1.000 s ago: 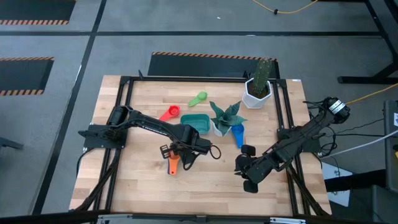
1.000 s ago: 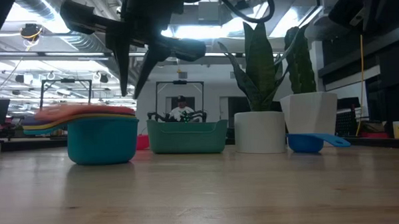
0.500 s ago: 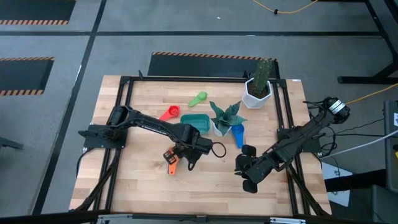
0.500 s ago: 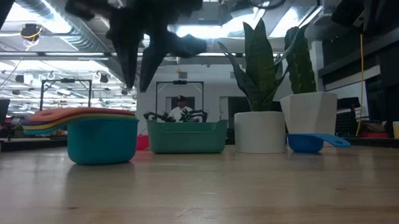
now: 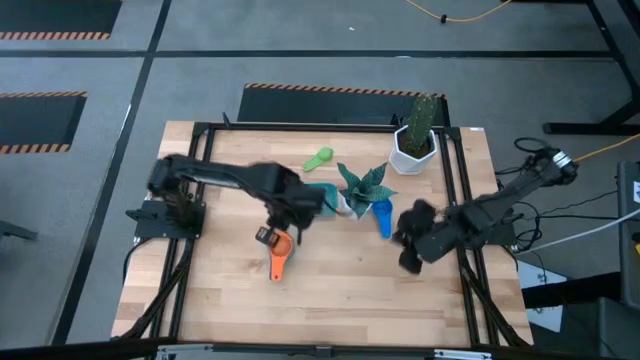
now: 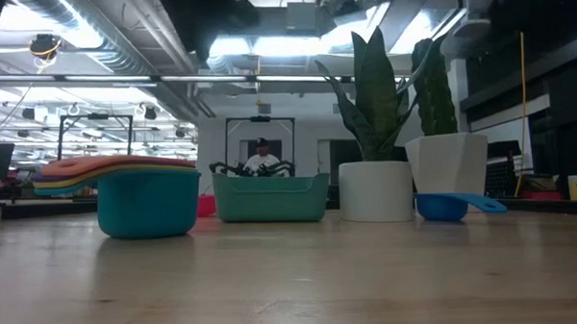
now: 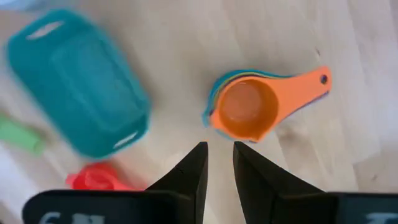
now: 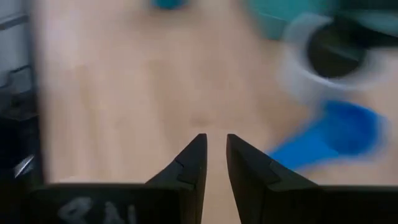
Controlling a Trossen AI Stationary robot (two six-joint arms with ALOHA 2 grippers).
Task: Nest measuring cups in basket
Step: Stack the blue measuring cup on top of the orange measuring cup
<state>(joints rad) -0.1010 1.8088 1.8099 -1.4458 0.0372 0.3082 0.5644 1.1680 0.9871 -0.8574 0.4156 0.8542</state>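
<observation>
Left hand (image 7: pixel 217 163) lifted off nested stack of measuring cups (image 7: pixel 245 112), fingers nearly together, nothing held. Stack left on table (image 5: pixel 340 290) just beside basket (image 7: pixel 78 102), not inside. Right hand (image 8: pixel 215 158) swung toward dark blue cup (image 8: pixel 329 140), fingers nearly together, empty. Red cup (image 7: pixel 93 179) and green cup (image 5: pixel 319 157) loose. Nesting unfinished.

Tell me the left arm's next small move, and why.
Probably carry the left gripper on toward the red cup and lower over it. Its fingers stand close together and empty, the orange-topped stack sits loose on the table, and the red cup lies un-nested beside the empty teal basket.
</observation>
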